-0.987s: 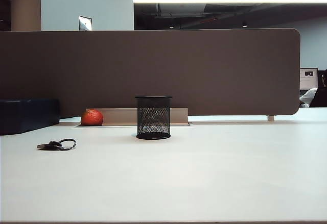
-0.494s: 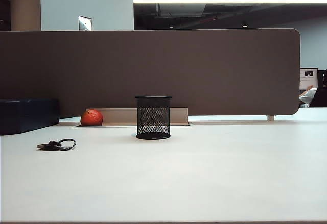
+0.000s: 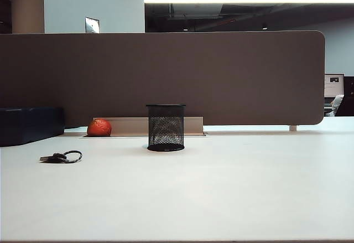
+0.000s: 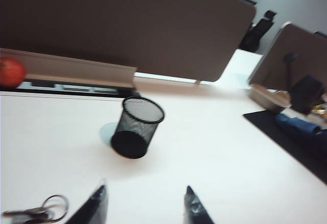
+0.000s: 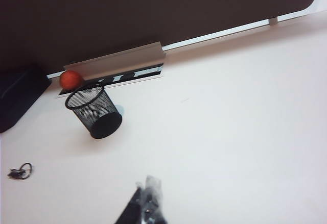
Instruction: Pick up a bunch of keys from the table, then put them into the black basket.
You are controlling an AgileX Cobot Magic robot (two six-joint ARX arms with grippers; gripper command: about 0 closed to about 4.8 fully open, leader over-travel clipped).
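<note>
One bunch of keys point(image 3: 61, 157), one black basket point(image 3: 166, 128) and one red-orange ball point(image 3: 99, 127) sit on my worktop point(image 3: 221, 187). The keys lie flat, well left of the upright basket, their long axis running left-right in the exterior view, ring toward the basket. My left tool point(image 4: 145, 206) is raised short of them, fingers spread apart, empty. My right tool point(image 5: 145, 203) is pinched together, empty.

Left hand point(image 4: 145, 206) agape; right hand point(image 5: 145, 201) closed.

Low frontal exterior; both wrist views overlook the black basket point(image 3: 166, 128).
</note>
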